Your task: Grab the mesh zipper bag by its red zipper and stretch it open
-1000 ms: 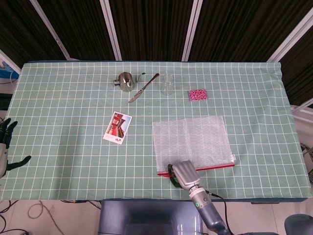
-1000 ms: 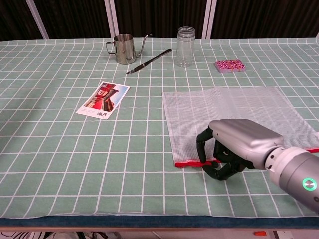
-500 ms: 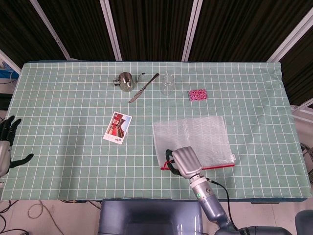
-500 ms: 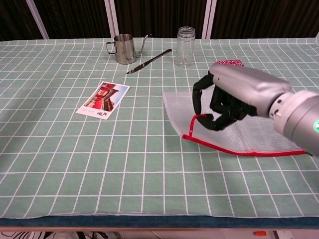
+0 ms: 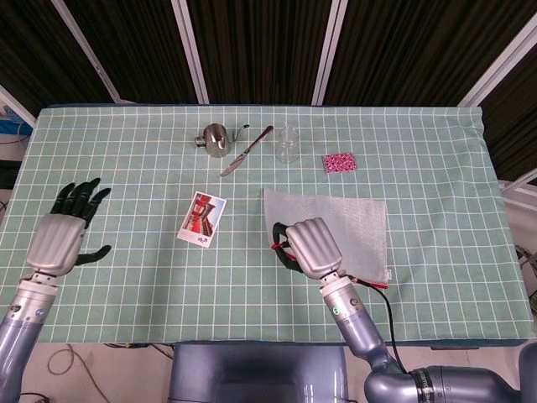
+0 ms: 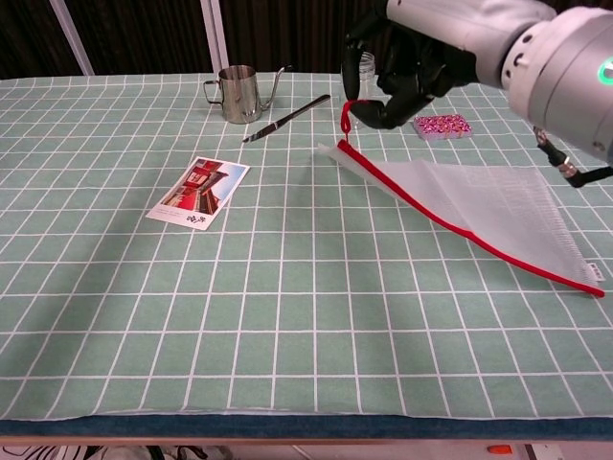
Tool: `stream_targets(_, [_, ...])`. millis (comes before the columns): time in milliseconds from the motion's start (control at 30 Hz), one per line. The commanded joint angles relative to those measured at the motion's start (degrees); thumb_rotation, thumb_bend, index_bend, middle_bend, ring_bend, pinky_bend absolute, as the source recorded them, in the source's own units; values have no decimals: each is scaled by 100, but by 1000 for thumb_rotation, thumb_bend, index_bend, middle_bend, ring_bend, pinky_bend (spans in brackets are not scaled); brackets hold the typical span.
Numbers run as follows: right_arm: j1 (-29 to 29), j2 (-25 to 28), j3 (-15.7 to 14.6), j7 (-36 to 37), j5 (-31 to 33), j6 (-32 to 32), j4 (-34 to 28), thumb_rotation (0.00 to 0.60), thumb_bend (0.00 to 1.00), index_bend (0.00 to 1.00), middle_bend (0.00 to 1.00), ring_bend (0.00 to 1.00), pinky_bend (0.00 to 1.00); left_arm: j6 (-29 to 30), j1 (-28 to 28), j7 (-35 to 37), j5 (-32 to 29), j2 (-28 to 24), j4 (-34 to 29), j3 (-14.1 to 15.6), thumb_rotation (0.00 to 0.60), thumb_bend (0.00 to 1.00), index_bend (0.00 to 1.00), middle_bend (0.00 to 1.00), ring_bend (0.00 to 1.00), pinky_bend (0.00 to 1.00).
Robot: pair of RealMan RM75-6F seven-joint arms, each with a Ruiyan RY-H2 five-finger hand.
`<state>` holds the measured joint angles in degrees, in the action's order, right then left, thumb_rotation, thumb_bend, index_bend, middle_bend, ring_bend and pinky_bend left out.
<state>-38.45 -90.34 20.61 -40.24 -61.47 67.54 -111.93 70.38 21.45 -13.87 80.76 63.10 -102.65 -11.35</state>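
My right hand (image 6: 421, 53) has gone way up since a moment ago, and it has pulled the red zipper (image 6: 460, 222) up with it. Before, the zipper edge was only a little off the table. Now the near left corner of the mesh zipper bag (image 6: 479, 196) hangs high in the air, and the bag slopes down to the table on the right. My right hand's fingers (image 6: 381, 107) are curled tight and pinch the red zipper at its left end. In the head view the right hand (image 5: 310, 245) sits over the left side of the bag (image 5: 352, 222).

My left hand (image 5: 65, 232) has come in too. Before, only part of it showed at the left edge. Now I see the whole hand over the green checked tablecloth (image 5: 134, 185), fingers spread wide, holding nothing. It is well apart from the bag.

The card (image 5: 202, 219) lies between my two hands and has not moved. The metal cup (image 6: 237, 92), the knife (image 6: 285, 117) and the pink sparkly thing (image 6: 441, 126) stay at the back of the table.
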Motion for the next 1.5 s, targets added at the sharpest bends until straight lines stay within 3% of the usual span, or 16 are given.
stream_targets(33, [-99,48,59,-75,104,8,-98,600,621,645,1000,1000,946,-592,633,-484,-111,34,-273,-279,600,167,155,0,0,0])
stream_targets(333, [-302,80,92,-192,312,131,-254,600,621,649,1000,1000,945,-1636,1888,-836,-672,535,-234,-806,600,202,243,7,0,0])
stream_targets(633, [-484,3,52,-251,473,267,-269,600,625,649,1000,1000,946,-2347,2673,-995,-1278,1030,-96,-749,600,234,312,27,0,0])
stream_targets(1033, [-620,-41,-32,-249,584,422,-238,600,633,651,1000,1000,945,-2413,3165,-1060,-1650,1671,261,-585,600,269,363,50,0,0])
stream_targets(1500, [-670,34,-112,-136,626,549,-252,600,641,657,1000,1000,946,-2230,3327,-950,-1803,1985,422,-378,600,309,459,79,0,0])
